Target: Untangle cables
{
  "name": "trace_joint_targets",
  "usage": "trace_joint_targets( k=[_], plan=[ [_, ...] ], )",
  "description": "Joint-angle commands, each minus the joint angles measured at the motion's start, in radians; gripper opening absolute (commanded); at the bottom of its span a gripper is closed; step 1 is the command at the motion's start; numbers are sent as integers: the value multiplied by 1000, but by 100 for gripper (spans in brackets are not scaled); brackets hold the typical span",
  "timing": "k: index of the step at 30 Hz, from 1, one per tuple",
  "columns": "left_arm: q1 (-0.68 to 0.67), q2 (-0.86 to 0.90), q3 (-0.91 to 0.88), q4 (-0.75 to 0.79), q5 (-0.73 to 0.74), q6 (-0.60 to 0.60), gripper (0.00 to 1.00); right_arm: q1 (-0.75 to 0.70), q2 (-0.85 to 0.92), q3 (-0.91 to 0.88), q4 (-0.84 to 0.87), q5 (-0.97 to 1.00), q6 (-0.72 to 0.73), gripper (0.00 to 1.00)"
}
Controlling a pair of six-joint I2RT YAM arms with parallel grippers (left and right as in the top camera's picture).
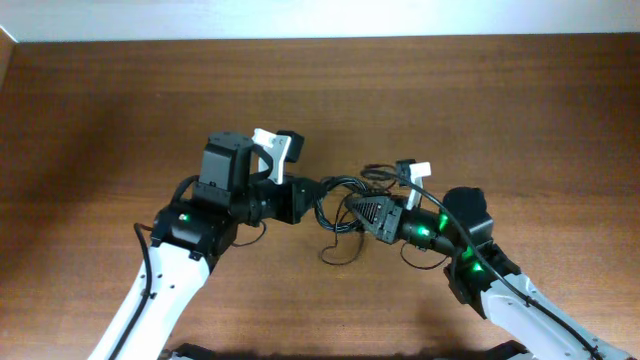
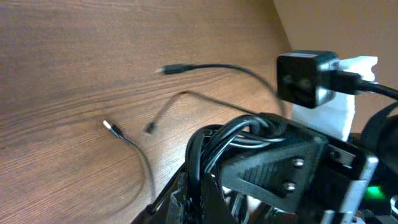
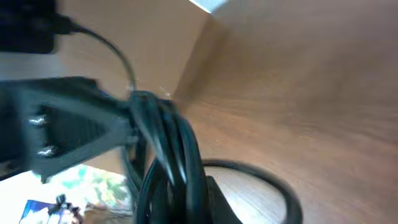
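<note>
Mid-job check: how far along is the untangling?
Done: a few plug ends already hang loose from the bundle. In hand: the left gripper and right gripper are both shut on the cables. Left: between the grippers they are bunched in loops, not yet separated.

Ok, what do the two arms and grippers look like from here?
The left arm and right arm have white lower links, black joints and green lights. White brackets sit at the wrists. The left gripper and right gripper are black; the right one's body is wedge-shaped with screws.
</note>
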State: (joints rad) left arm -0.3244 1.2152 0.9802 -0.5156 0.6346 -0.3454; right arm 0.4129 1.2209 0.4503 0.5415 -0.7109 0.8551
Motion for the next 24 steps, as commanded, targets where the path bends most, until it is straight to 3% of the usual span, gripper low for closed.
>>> trace_joint_targets(
  k=[1,4,12,14,18,21,24],
  plan=[
    [-6,-1,13,-28,0,3,0,0,0,11,160,-188,-10,4],
    [-6,3,7,-70,-129,3,0,-3,0,11,219,-228,-9,4],
    [-55,35,-2,-69,-69,3,0,-3,0,12,464,-242,43,4],
    [-62,46,-2,-57,16,4,0,-3,4,12,451,-215,43,4],
    [-61,49,-2,-6,406,280,0,-3,35,12,340,-94,31,4],
    [-31,49,-2,-56,424,383,0,-32,49,12,290,-85,9,4],
    [90,49,-2,-103,441,408,0,-119,49,12,193,-84,13,4]
  ],
)
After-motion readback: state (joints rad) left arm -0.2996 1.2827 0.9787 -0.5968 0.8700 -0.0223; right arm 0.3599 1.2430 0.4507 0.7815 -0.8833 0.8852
